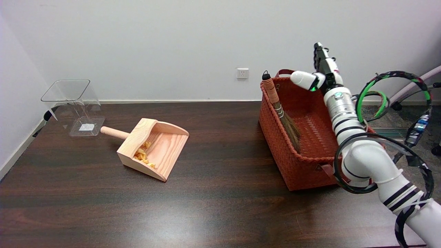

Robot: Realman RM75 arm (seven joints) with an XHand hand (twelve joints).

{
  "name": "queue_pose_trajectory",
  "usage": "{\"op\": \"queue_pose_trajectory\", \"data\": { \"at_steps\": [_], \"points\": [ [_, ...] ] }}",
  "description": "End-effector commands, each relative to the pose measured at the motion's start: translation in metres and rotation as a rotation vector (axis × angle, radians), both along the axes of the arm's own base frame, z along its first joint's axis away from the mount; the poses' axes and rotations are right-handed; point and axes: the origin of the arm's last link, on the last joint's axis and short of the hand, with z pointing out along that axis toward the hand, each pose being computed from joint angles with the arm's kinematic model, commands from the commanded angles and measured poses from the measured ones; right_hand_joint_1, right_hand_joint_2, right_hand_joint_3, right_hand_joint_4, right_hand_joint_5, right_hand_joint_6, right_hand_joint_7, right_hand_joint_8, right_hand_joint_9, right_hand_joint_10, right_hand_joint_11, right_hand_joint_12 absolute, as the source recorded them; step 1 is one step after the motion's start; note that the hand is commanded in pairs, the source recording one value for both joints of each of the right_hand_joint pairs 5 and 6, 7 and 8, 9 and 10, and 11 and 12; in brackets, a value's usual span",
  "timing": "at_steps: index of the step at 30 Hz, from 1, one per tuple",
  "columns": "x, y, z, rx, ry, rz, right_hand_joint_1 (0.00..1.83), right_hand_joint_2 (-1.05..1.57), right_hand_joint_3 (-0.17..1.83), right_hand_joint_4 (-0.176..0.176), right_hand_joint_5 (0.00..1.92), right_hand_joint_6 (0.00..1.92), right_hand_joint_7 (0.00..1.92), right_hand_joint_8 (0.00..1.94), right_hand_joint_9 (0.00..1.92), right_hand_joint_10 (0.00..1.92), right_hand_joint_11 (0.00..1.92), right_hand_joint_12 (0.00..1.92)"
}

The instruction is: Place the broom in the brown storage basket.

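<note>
Head view: broom lies in basket, leaning on its left wall. Handle tip sticks up past the far-left rim w/ a black loop on top; bristles point down toward the basket floor near the front. Right hand hangs above the basket's far side, holding nothing. One white finger juts left toward the handle top, clear of it; other fingers point up, apart. Arm runs in from lower right, over the basket's right edge, w/ cables looped round it. Basket sits on right part of dark wood table. Well apart, left of centre: wooden dustpan w/ yellow scraps inside, handle pointing left. Clear plastic bin at far-left corner, near the dustpan handle. Wall socket behind.
</note>
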Motion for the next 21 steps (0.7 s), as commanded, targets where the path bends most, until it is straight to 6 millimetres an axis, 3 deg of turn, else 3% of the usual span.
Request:
{"op": "queue_pose_trajectory", "data": {
  "at_steps": [1,11,21],
  "points": [
    [0.038,0.017,0.068,-0.143,0.006,0.111,0.83,-0.75,0.85,0.000,0.00,0.00,0.00,0.00,0.00,0.00,0.00,0.00],
    [0.060,0.041,0.120,-0.293,0.048,0.211,0.82,-0.71,0.85,0.000,0.00,0.00,0.00,0.00,0.00,0.00,0.00,0.00],
    [0.065,0.061,0.148,-0.390,0.022,0.295,0.83,-0.70,0.83,0.000,0.01,0.01,0.00,0.00,0.01,0.01,0.01,0.01]
  ]
}}
